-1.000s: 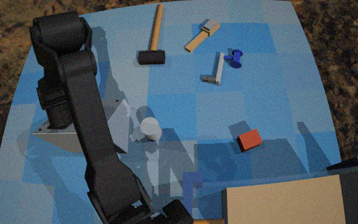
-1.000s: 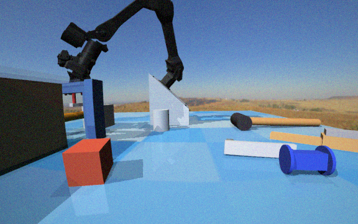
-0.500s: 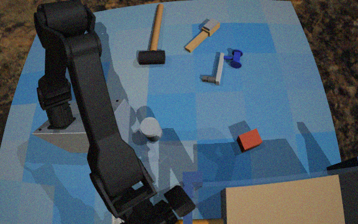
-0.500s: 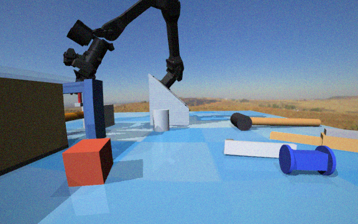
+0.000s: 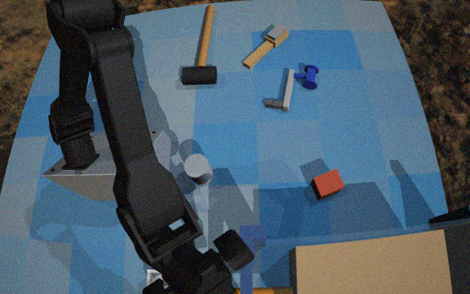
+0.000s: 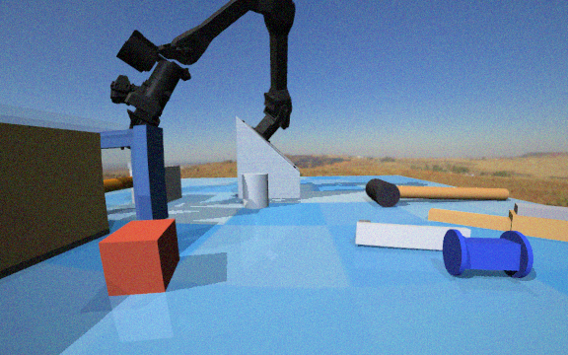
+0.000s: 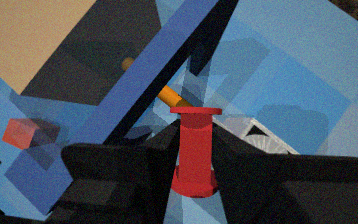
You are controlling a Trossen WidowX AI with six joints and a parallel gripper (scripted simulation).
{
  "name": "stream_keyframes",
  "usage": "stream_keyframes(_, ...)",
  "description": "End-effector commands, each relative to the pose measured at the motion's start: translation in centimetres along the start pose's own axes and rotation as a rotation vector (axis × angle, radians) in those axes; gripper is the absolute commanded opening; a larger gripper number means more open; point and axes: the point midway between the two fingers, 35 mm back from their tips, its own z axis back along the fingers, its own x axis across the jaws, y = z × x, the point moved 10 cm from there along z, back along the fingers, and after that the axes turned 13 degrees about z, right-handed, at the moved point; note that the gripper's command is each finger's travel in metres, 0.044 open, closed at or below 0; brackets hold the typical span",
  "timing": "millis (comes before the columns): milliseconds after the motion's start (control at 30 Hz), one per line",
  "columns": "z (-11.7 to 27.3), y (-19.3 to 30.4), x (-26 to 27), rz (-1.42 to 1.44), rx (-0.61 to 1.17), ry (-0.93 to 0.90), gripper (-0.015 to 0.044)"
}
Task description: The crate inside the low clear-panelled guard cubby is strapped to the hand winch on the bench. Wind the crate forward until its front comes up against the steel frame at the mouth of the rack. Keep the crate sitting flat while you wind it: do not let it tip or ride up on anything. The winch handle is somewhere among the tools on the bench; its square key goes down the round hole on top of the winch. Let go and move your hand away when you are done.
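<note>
My gripper (image 7: 193,123) is shut on a red spool-shaped knob (image 7: 196,135) of a handle, above the winch area; the fingertips are hidden in the top and exterior views. The pale winch (image 7: 270,142) shows partly behind the fingers in the wrist view; its round hole and the handle's key are not visible. An orange strap (image 7: 171,96) runs from it under the blue frame (image 7: 145,71) (image 6: 148,173) to the crate's dark front. The tan-topped crate (image 5: 370,265) (image 7: 30,40) sits flat inside the clear cubby, its front apart from the frame.
A red block (image 5: 328,184) (image 6: 133,256) (image 7: 20,133) lies outside the cubby. A pale cylinder (image 5: 197,165) (image 6: 255,189) stands near the arm's grey wedge mount (image 6: 264,173). A mallet (image 5: 199,75), a wooden-handled tool (image 5: 259,53) and a blue-knobbed crank (image 5: 289,90) lie farther off.
</note>
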Motion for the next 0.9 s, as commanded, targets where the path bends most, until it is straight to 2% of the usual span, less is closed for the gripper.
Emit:
stream_keyframes(0,0.4,1.1,0.6,-0.009,0.024,-0.019,0.0)
stream_keyframes(867,2.3,4.9,1.5,-0.01,0.027,-0.019,0.0)
